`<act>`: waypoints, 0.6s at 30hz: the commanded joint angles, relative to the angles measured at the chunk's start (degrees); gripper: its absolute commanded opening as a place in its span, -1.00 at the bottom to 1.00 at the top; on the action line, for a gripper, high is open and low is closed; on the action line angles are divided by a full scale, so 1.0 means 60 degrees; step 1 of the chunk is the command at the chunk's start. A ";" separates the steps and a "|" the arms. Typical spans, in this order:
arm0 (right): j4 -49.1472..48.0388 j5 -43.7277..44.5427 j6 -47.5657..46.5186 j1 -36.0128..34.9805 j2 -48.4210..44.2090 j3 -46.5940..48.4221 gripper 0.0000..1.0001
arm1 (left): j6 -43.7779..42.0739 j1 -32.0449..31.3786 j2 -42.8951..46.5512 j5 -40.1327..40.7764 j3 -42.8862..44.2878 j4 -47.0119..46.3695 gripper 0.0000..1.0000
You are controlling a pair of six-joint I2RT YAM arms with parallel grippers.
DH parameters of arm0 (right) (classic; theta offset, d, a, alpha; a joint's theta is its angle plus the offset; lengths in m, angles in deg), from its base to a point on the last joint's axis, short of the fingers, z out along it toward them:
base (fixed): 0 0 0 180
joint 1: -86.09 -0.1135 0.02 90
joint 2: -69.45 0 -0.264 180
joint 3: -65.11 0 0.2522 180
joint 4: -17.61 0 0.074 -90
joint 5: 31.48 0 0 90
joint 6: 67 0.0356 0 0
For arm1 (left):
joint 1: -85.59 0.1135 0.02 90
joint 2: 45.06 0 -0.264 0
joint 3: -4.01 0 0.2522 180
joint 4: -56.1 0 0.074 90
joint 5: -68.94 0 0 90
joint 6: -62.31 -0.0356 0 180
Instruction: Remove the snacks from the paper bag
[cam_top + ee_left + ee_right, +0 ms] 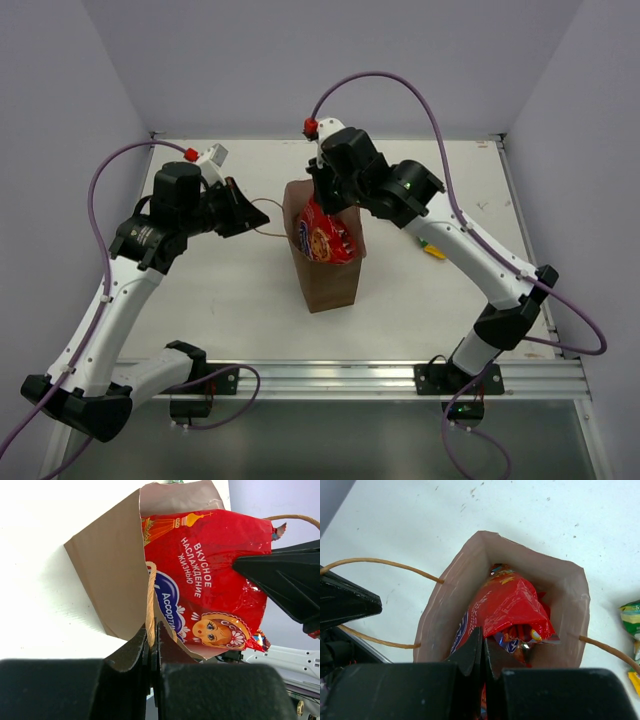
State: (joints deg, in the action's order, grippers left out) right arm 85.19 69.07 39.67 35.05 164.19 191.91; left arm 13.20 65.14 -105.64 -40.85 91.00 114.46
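Observation:
The brown paper bag [326, 275] stands upright mid-table, and a red crinkly snack bag [323, 238] sticks out of its mouth. My left gripper [152, 640] is shut on the bag's thin loop handle [150, 600], left of the bag. Over the bag's mouth, my right gripper [483, 640] is shut on the upper edge of the red snack bag [512, 605]. More small snacks [517, 642] lie deeper inside, mostly hidden. A green-yellow packet [432, 248] lies on the table to the right of the bag.
The paper bag's other handle [610, 650] hangs out to the right. A small yellow packet [635, 682] lies beside the green-yellow one [631, 617]. The white table [240, 320] is walled at the back and both sides, with a metal rail along the near edge.

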 commanded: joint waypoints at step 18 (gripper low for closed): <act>-0.2611 0.1888 -0.1502 0.0085 -0.2342 0.3983 -1.00 | -0.0149 -0.0020 0.0091 0.0120 0.0114 -0.0094 -0.97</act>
State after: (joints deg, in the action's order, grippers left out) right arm 84.12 75.34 34.84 35.16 155.45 212.02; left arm 13.18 65.17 -105.84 -40.76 91.00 114.50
